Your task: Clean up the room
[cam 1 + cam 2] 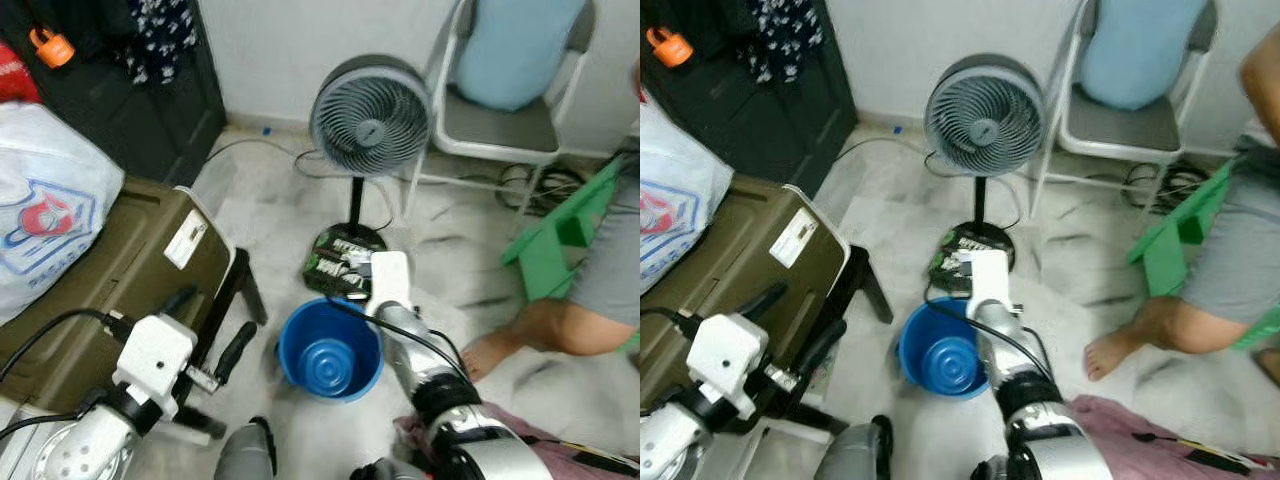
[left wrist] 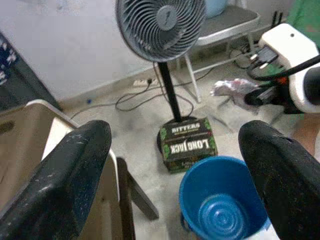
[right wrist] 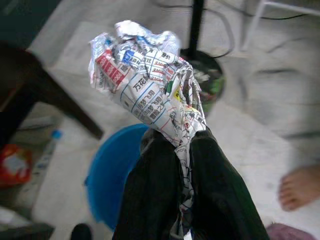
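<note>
Right tool clamping 1 crumpled newspaper above 1 blue bucket.

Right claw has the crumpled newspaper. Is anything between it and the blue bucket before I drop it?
Nothing visible blocks it. The right claw is shut on the crumpled newspaper, held above the far rim of the blue bucket, whose mouth is open. The green carton sits beyond the bucket, at the fan's base, outside the drop path.
</note>
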Motion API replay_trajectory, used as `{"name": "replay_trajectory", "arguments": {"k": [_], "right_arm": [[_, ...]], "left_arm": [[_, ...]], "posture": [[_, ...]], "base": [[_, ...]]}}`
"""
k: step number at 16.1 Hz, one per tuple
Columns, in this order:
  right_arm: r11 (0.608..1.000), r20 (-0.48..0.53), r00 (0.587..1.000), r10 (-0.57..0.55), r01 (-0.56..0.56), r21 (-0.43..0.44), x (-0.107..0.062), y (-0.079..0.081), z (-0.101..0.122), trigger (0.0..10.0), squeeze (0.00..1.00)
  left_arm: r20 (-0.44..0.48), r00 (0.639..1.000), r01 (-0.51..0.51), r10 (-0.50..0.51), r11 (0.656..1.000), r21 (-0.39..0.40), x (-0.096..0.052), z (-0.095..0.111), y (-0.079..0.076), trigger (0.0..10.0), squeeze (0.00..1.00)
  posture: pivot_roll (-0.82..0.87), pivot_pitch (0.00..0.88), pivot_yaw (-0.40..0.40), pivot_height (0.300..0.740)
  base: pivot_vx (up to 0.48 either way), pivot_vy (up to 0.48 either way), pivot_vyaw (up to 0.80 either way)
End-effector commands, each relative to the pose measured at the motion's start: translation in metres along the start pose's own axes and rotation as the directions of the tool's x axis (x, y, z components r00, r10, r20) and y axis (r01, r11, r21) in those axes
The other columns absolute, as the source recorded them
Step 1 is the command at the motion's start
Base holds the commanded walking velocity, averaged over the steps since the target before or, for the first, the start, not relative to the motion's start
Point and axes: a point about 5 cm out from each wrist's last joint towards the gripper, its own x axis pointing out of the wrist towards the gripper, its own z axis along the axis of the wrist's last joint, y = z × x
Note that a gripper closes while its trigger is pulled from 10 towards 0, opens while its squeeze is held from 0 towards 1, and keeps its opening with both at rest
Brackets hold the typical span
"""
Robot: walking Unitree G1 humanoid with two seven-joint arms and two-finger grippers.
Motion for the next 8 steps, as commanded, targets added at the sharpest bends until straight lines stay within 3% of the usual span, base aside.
{"name": "replay_trajectory", "arguments": {"k": [1,4,8], "right_arm": [[1.000,-0.019,1.000,0.003,-0.003,0.011,0.0007,0.0045,-0.0039,10.0,0.00],[1.000,-0.031,0.999,0.014,-0.014,0.012,0.0021,0.0131,-0.0037,10.0,0.00],[1.000,-0.034,0.999,-0.023,0.024,0.003,0.0043,0.0034,-0.0057,10.0,0.00]], "left_arm": [[-0.010,1.000,0.007,-0.007,1.000,0.013,-0.0059,0.0033,0.0023,10.0,0.00],[-0.030,1.000,-0.002,0.002,1.000,0.014,-0.0114,0.0033,0.0029,10.0,0.00],[-0.034,0.999,0.008,-0.008,1.000,0.016,-0.0114,0.0057,0.0000,10.0,0.00]], "posture": [[0.30,0.231,0.019,0.740],[0.31,0.243,0.023,0.740],[0.30,0.242,0.026,0.740]], "base": [[0.000,0.000,0.00],[0.000,0.000,0.00],[0.000,0.000,0.00]]}}
